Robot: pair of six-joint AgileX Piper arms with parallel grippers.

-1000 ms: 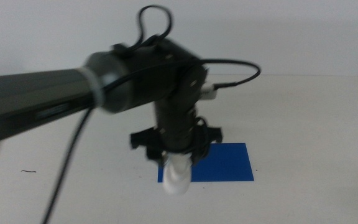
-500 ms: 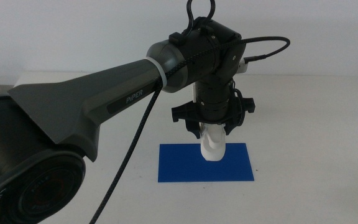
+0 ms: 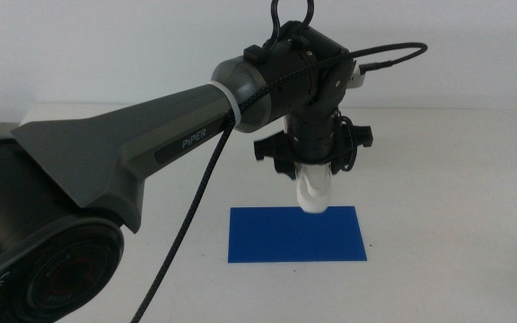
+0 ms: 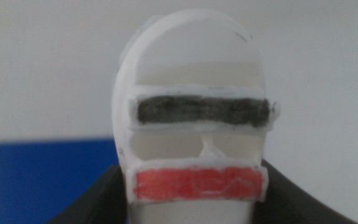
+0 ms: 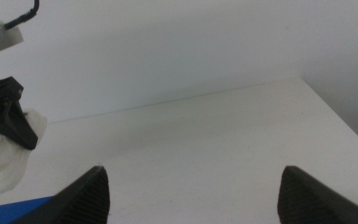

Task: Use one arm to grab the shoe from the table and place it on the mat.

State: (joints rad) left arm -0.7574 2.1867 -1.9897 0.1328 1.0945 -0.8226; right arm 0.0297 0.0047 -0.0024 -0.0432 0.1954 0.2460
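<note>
**Shoe held in the air over the far edge of the blue mat**

A small white shoe (image 3: 314, 190) hangs toe-down from the left gripper (image 3: 313, 170), whose two dark jaws are clamped on its sides. It is clear of the table, with its lower tip above the far edge of the mat (image 3: 276, 240), right of the mat's middle. From the left wrist camera the shoe (image 4: 194, 134) fills the view: a dark grey strap crosses its upper part and a red strap sits below, where the jaws grip it.

The mat is a flat blue rectangle lying on the white table (image 3: 456, 197), near the middle of the scene. The left arm (image 3: 142, 144) is thick and black, reaching in from the left, with a cable looping along it.

The right gripper (image 5: 194, 190) waits out at the right side of the table, its jaws spread wide apart and holding nothing.
</note>
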